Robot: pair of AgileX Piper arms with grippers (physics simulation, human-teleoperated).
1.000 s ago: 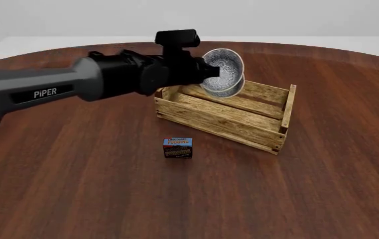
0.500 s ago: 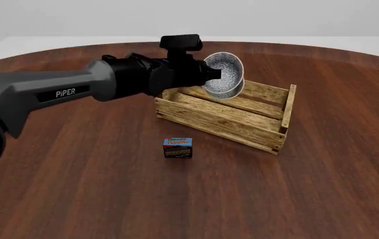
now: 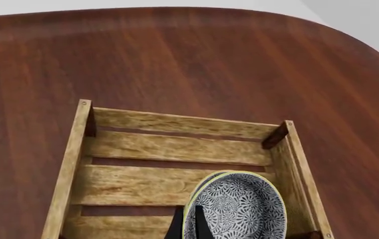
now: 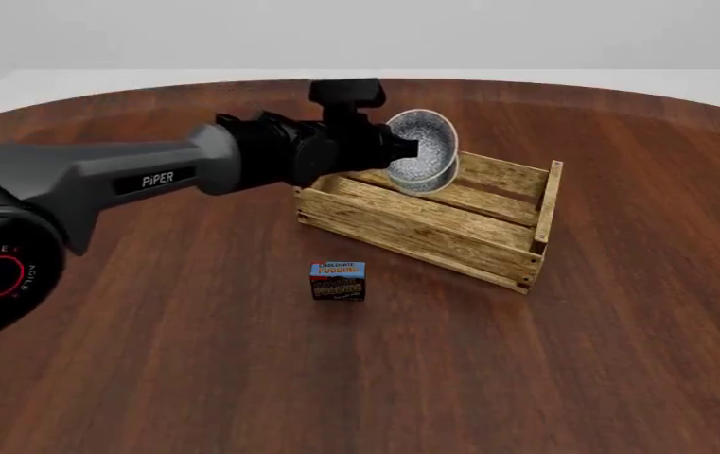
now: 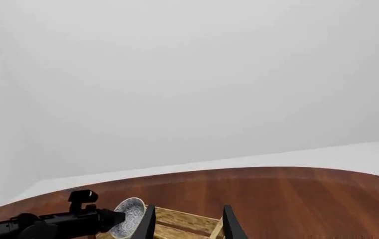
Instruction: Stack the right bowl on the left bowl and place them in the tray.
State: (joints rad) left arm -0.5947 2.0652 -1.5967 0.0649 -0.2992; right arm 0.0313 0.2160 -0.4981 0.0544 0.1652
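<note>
Two speckled bowls, one nested in the other, and they're up in the air: the right bowl [image 4: 420,149] sits inside the left bowl [image 4: 443,168], the pair tipped on edge with the patterned hollow facing sideways, held above the near-left end of the tray [image 4: 461,219]. The left gripper [image 4: 400,147] has them pinched at the rim, fingers clamped on the stack, and in the left wrist view the dark fingers [image 3: 176,226] run up against the doubled rims, the inner bowl [image 3: 239,211] showing its pattern and the outer rim [image 3: 206,181] peeking out behind it. Below the gripper there lie the wooden slats of the crate [image 3: 169,169], bare floor boards directly under the bowls. The stack is touching nothing but the fingers. Off to the near side of the gripper, down on the wooden table [image 4: 183,359], stands the small pudding box [image 4: 337,281], well apart from the crate. The right gripper [image 5: 188,224] is raised high, fingers spread with nothing between them, looking out across the table.
</note>
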